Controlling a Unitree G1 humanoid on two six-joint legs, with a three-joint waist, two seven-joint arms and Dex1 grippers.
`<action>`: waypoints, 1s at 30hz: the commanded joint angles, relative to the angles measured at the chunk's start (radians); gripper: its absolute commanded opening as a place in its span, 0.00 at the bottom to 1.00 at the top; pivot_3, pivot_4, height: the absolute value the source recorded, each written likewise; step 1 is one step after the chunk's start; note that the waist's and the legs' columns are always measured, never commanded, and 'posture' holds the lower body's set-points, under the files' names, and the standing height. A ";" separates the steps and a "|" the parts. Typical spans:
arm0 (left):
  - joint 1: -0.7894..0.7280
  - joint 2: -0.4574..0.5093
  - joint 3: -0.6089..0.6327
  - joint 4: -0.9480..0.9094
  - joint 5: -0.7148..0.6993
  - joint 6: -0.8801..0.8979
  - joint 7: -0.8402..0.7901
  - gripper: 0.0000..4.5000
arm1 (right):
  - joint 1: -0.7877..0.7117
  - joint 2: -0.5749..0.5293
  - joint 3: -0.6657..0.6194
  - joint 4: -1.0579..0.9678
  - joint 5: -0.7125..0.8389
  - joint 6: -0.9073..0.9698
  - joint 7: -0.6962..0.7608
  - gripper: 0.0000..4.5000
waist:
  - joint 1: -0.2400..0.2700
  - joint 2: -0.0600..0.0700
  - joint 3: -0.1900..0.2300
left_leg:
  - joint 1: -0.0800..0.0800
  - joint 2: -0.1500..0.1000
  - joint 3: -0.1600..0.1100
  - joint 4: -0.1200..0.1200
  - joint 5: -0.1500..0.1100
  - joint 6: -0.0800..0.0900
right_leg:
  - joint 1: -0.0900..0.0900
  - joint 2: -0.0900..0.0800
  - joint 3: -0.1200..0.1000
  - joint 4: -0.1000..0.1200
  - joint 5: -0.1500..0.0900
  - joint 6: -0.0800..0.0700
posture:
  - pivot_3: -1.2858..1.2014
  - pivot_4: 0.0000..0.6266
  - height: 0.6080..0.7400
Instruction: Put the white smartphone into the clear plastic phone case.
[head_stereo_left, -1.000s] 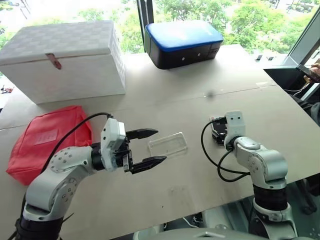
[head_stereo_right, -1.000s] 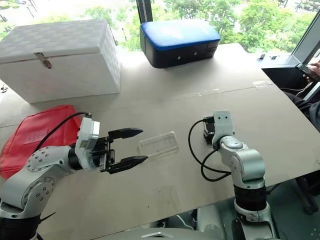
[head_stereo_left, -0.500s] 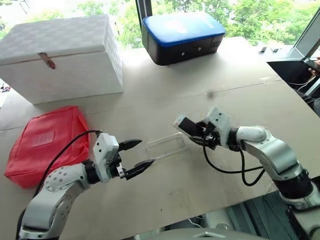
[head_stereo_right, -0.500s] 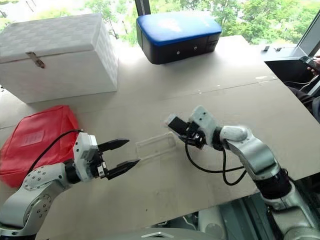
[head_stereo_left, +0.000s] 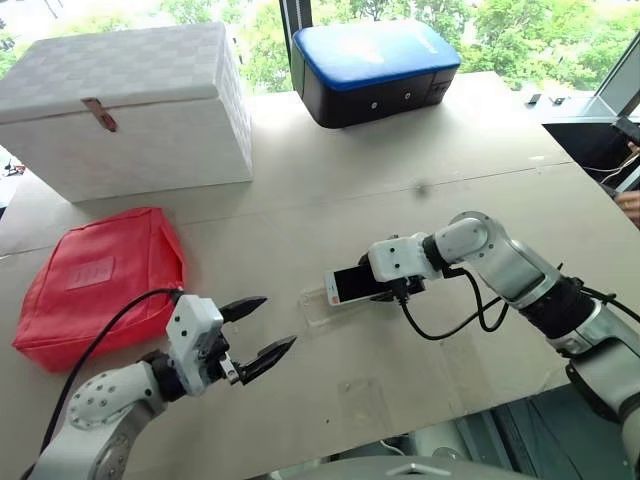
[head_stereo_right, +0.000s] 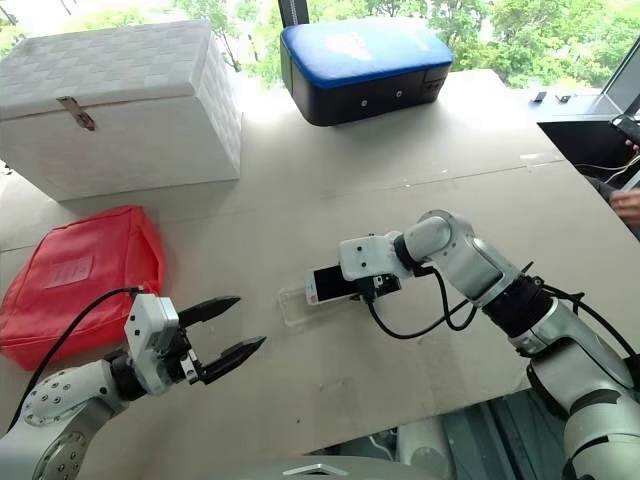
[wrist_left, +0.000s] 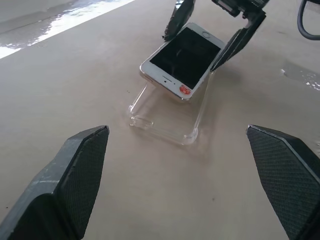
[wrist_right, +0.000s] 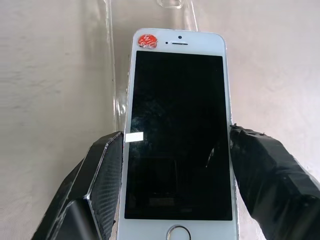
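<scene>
Alignment is the whole game here. Right gripper (wrist_right: 167, 200) is clamped across the long edges of the white smartphone (head_stereo_left: 352, 283), screen up, and the phone hangs just above the clear plastic phone case (wrist_left: 167, 117), which lies flat on the table (head_stereo_left: 420, 140). From the head camera the phone's long axis runs roughly 9 to 3 o'clock, speaker end toward 9, and the case lies along nearly the same line but sticks out past the phone toward 9. In the left wrist view the phone's speaker end looks raised off the case, so I'd say it sits tilted rather than seated, though I can't tell if the home-button end touches the rim. My guess is the next bit needs the phone shifted toward 9 and pressed down flat.

Left gripper (head_stereo_left: 256, 329) is wide open, holding nothing, at about 8 o'clock from the case and clear of it. It's the free hand, so it could pin the case.

Materials: case is thin, glassy, nearly colourless with a raised rim, probably slides easily on the matte, cardboard-looking tabletop. Phone is a slim rounded slab, glossy black glass, white bezels, small red sticker by the earpiece.
</scene>
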 joint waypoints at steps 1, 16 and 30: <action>0.006 -0.003 0.028 -0.016 -0.005 -0.036 -0.004 1.00 | -0.014 0.010 0.007 -0.006 -0.017 -0.035 0.063 0.62 | 0.003 0.000 0.000 | 0.000 0.000 0.000 0.000 0.000 0.000 | 0.000 0.000 -0.001 0.000 0.000 0.000 | 0.52 0.24 1.00; -0.017 0.004 0.018 0.047 0.023 -0.085 -0.028 1.00 | -0.063 0.037 0.013 0.046 -0.097 -0.044 0.193 0.62 | 0.013 0.000 0.000 | 0.000 0.000 0.000 0.001 0.000 -0.001 | 0.000 0.000 -0.001 0.001 0.000 0.000 | 0.52 0.24 1.00; -0.081 0.003 -0.037 0.052 0.047 -0.074 -0.008 1.00 | -0.049 0.051 0.055 0.107 -0.196 -0.073 0.201 0.62 | 0.014 -0.001 -0.002 | 0.002 0.000 0.000 0.002 0.000 -0.001 | 0.002 0.000 0.000 0.002 0.000 0.000 | 0.52 0.24 1.00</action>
